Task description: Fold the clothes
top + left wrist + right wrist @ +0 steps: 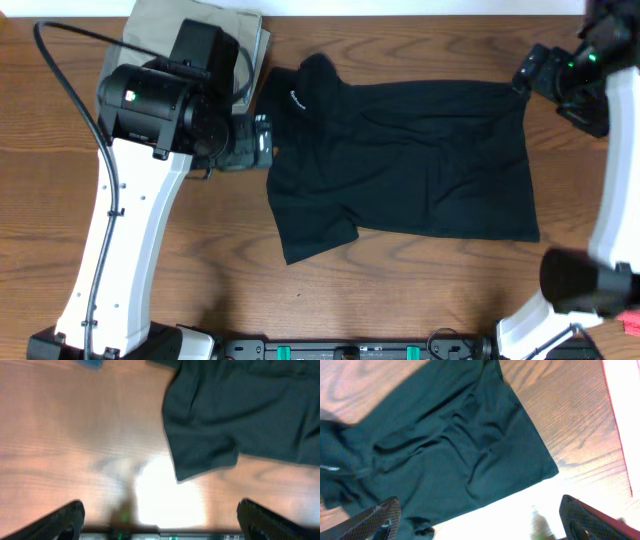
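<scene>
Creased shirt (pixel 400 160) on worktop (pixel 420 290). Wide open, empty: left tool (pixel 165 522), right tool (pixel 480 520). Pinch matching edges, lift together.

Open table (pixel 400 290) front of shirt (pixel 400 150); folded khaki garment (pixel 150 20) crowds far-left.

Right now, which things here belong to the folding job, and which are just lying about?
For the job: black shirt.
Lying about: khaki clothes; red item.
</scene>
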Tool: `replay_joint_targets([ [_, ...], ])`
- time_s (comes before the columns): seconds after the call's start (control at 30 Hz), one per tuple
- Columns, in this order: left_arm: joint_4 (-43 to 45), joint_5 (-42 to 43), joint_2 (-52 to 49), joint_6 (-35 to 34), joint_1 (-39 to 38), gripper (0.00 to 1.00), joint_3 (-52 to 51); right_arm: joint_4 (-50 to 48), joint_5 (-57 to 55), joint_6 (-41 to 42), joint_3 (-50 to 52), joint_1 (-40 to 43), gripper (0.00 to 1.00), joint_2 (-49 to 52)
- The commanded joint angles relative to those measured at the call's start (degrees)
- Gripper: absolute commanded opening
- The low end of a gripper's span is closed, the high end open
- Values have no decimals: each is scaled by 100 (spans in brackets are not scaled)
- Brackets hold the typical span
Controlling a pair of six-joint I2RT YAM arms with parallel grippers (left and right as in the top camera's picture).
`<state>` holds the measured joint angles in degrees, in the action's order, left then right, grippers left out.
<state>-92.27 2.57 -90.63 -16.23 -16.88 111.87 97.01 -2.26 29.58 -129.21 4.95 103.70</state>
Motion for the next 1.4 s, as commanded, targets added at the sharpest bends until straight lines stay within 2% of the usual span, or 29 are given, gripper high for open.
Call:
replay_joint_targets([
  [0.0, -452, -74, 223, 96, 26, 98, -50, 31, -31, 90, 378, -46, 99, -616],
  [0.17, -435, -70, 704, -28, 26, 98, -682, 28, -885, 483, 1670, -39, 99, -1532],
  [0.3, -188, -68, 1189, -216, 26, 98, -1572, -179, -1058, 680, 2712, -24, 99, -2015],
  [0.47, 914, 417, 1639, -382, 24, 98, -3053, -798, -1016, 680, 3735, 17, 99, -2159],
  [0.57, 1569, 940, 1606, -391, 7, 98, -3862, -1158, -931, 680, 4253, 44, 99, -2127],
  [0.7, 2406, 992, 1366, -750, 2, 98, -4819, -1574, -927, 682, 4872, 48, 99, -2107],
  [0.9, 3246, 988, 734, -1008, 2, 100, -5534, -1845, -929, 682, 5324, 50, 99, -2107],
  [1.27, 4223, 962, -485, -1453, -293, 93, -5696, -2092, -927, 680, 5344, 50, 99, -2107],
  [1.37, 4352, 479, -673, -1860, -564, 93, -5696, -2100, -927, 680, 5346, 50, 99, -2107],
])
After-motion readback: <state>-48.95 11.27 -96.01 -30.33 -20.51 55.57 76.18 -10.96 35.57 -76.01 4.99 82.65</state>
